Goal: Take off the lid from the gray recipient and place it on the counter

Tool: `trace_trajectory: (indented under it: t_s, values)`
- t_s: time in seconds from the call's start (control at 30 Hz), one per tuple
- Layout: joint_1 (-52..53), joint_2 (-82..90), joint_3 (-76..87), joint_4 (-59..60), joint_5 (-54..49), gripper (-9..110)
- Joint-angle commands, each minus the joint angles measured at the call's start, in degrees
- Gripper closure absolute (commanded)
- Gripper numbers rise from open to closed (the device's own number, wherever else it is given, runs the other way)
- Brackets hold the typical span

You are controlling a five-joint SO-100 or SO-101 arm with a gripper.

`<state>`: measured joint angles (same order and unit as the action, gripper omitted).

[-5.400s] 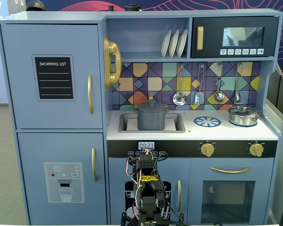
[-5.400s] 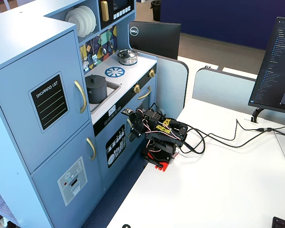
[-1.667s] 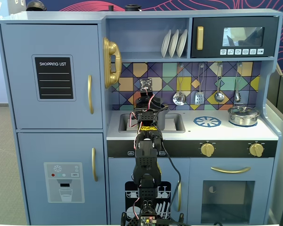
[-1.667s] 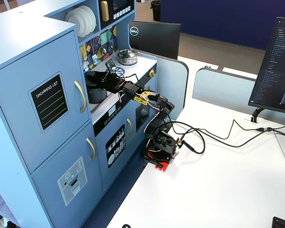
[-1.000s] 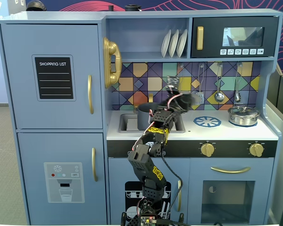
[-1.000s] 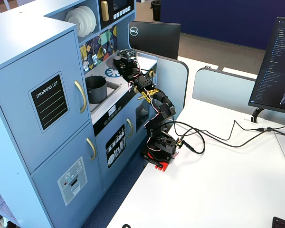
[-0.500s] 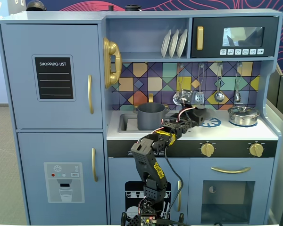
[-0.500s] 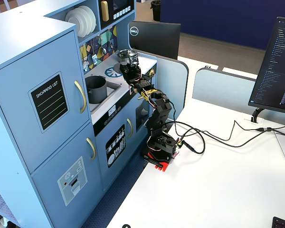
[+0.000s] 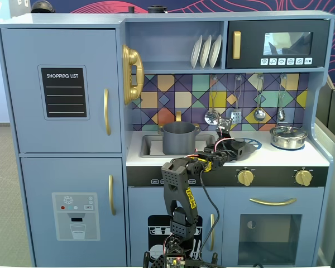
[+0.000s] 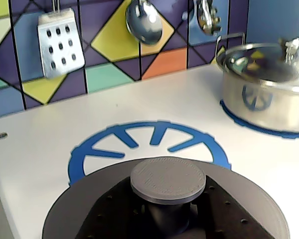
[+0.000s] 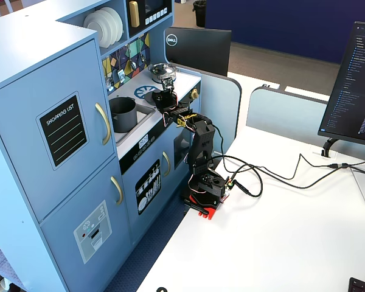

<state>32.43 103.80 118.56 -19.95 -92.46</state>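
Observation:
The gray recipient stands open, without a lid, in the sink basin at the left of the counter; it also shows in the other fixed view. My gripper is shut on the round knob of the dark gray lid, one black finger on each side. The lid sits level over the near part of the blue burner ring on the counter. I cannot tell whether it touches the worktop. In a fixed view the gripper is to the right of the pot.
A shiny silver pot with its own lid stands on the right burner, also in a fixed view. A spatula and spoons hang on the tiled back wall. The sink basin lies left of the lid.

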Motion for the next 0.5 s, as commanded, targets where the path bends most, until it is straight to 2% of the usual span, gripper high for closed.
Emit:
trace_trajectory:
  t_s: [0.0,0.4,0.47]
  values:
    - [0.26,-0.44,-1.14,-2.81,-0.7,102]
    - [0.7,-2.9,-0.26,-3.96,-2.72,101]
    - [0.79,-2.46,0.26,-4.31,-2.55,95]
